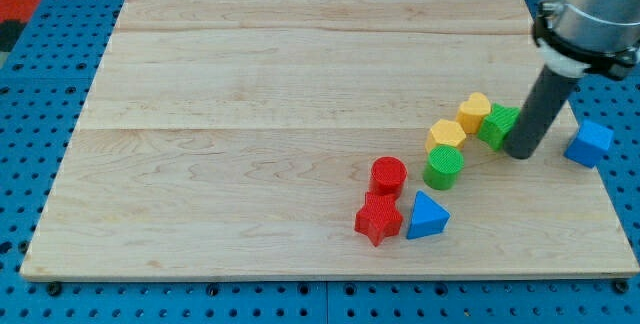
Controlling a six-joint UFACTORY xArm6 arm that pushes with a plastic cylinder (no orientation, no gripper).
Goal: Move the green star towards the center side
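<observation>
The green star (495, 124) lies at the view's right on the wooden board (250, 114), partly hidden by the rod. My tip (521, 151) rests right against the star's right side. A yellow heart-like block (475, 111) touches the star on its left. A yellow hexagon block (446, 134) and a green cylinder (443, 167) lie down-left of it.
A blue cube (588, 143) lies to the right of my tip near the board's right edge. A red cylinder (388, 176), a red star (378, 219) and a blue triangle (427, 216) cluster at the view's lower middle-right.
</observation>
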